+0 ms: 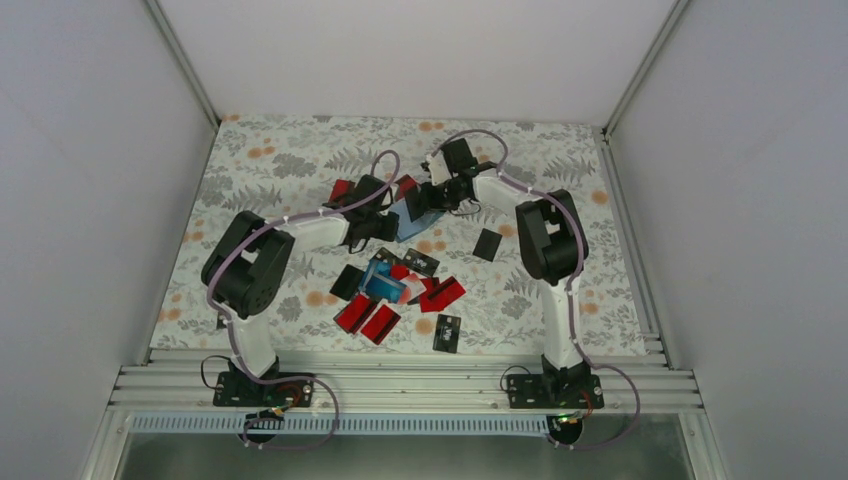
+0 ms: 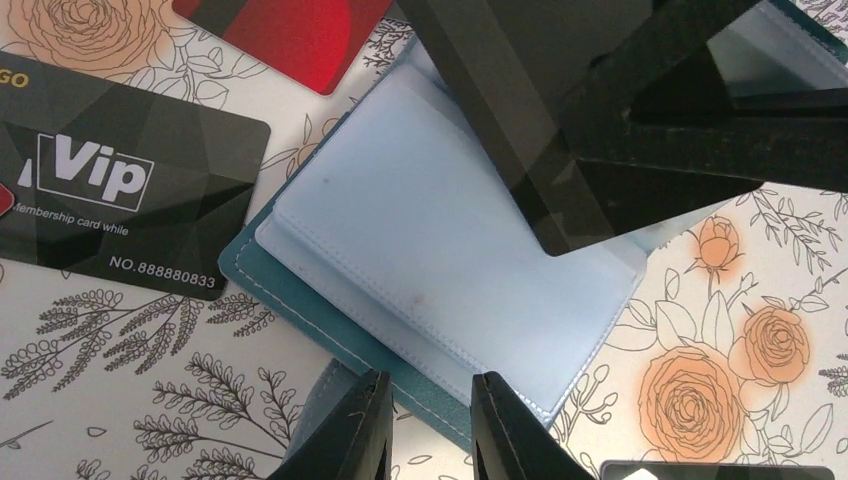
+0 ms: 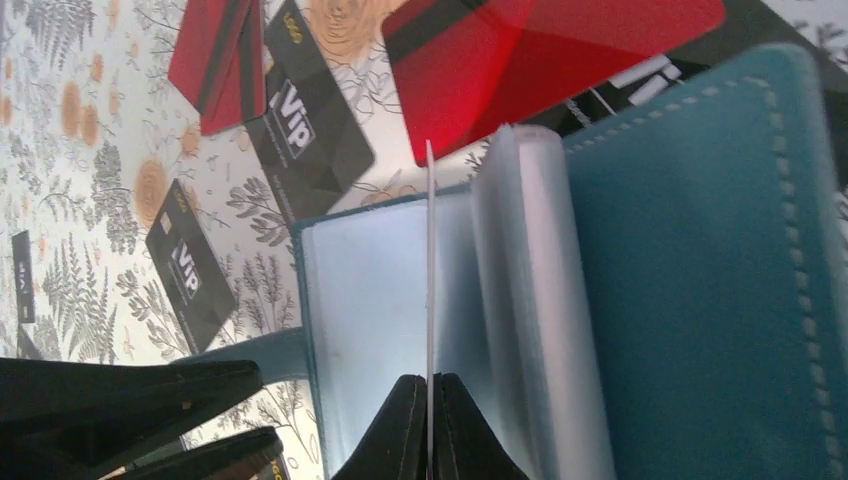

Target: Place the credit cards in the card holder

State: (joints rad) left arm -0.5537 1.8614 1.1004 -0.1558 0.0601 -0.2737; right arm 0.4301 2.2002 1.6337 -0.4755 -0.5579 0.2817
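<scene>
The card holder (image 1: 408, 222) lies open on the floral cloth between my two grippers, its teal cover (image 3: 700, 250) and pale clear sleeves (image 2: 440, 250) showing. My right gripper (image 3: 428, 378) is shut on a black card (image 2: 520, 110), seen edge-on as a thin line (image 3: 429, 260). The card stands tilted over the sleeves with its lower corner down at a sleeve. My left gripper (image 2: 430, 378) sits at the holder's near teal edge. Its jaws stand a little apart, with that edge and bare cloth showing in the gap. More credit cards (image 1: 395, 290), red, black and blue, lie in a loose pile nearer the arm bases.
A black Vip card (image 2: 110, 190) and a red card (image 2: 290, 30) lie right beside the holder. Single black cards (image 1: 487, 244) (image 1: 447, 330) rest to the right of the pile. White walls close in the cloth on three sides.
</scene>
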